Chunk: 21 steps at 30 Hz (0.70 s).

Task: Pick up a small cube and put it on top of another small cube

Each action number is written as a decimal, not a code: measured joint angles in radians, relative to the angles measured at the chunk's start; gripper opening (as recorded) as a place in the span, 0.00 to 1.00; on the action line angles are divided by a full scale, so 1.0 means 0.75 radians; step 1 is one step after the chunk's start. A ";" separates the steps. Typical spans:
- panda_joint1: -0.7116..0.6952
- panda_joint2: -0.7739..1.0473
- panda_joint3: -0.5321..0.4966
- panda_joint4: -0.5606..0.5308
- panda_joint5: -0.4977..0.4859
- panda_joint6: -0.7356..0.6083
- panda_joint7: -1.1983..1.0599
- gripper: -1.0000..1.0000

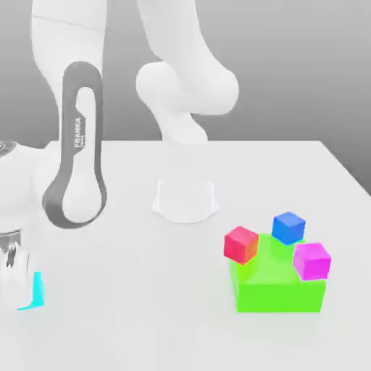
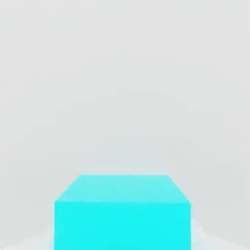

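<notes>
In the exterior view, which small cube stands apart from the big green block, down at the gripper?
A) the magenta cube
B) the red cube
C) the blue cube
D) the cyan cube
D, because the cyan cube is beside the gripper at the exterior view's left, while the green block is at its right.

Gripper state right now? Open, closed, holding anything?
Gripper: closed on the cyan cube, jaws at opposite sides of it.
</notes>
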 joint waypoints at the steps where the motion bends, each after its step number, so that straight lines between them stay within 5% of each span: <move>1: 0.019 -0.041 -0.025 -0.009 -0.027 -0.031 0.020 0.00; 5: 0.084 -0.230 -0.082 -0.059 -0.151 -0.166 0.092 0.00; 21: 0.727 -1.004 0.311 -0.438 -0.204 -0.551 -0.526 0.00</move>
